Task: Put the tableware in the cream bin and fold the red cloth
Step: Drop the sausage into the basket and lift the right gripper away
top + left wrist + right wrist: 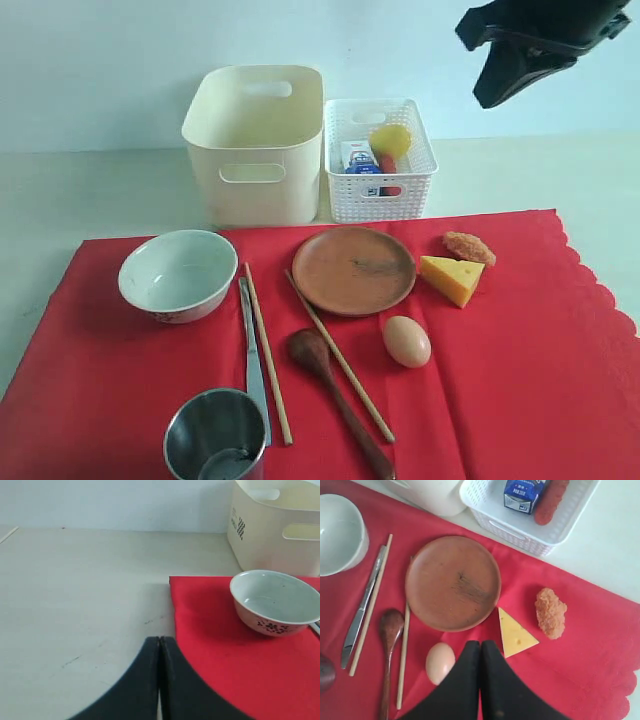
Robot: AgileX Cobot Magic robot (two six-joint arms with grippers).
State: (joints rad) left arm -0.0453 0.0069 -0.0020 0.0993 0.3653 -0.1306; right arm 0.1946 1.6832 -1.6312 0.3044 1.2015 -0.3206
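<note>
The red cloth (520,380) lies spread on the table, carrying a white bowl (178,273), a brown plate (353,269), two chopsticks (267,350), a knife (252,360), a dark spoon (335,395) and a steel cup (217,437). Behind it stands the cream bin (255,140), with nothing showing inside. My right gripper (480,642) is shut and empty, high over the cloth between an egg (440,662) and cheese (515,637). Over bare table beside the cloth's corner (240,670), my left gripper (160,639) is shut and empty, with the bowl (275,602) off to its side.
A white lattice basket (380,160) beside the bin holds a milk carton, a sausage and a yellow item. A fried piece (468,247) lies on the cloth near the cheese (452,278) and egg (406,341). The cloth's scalloped edge runs along the right.
</note>
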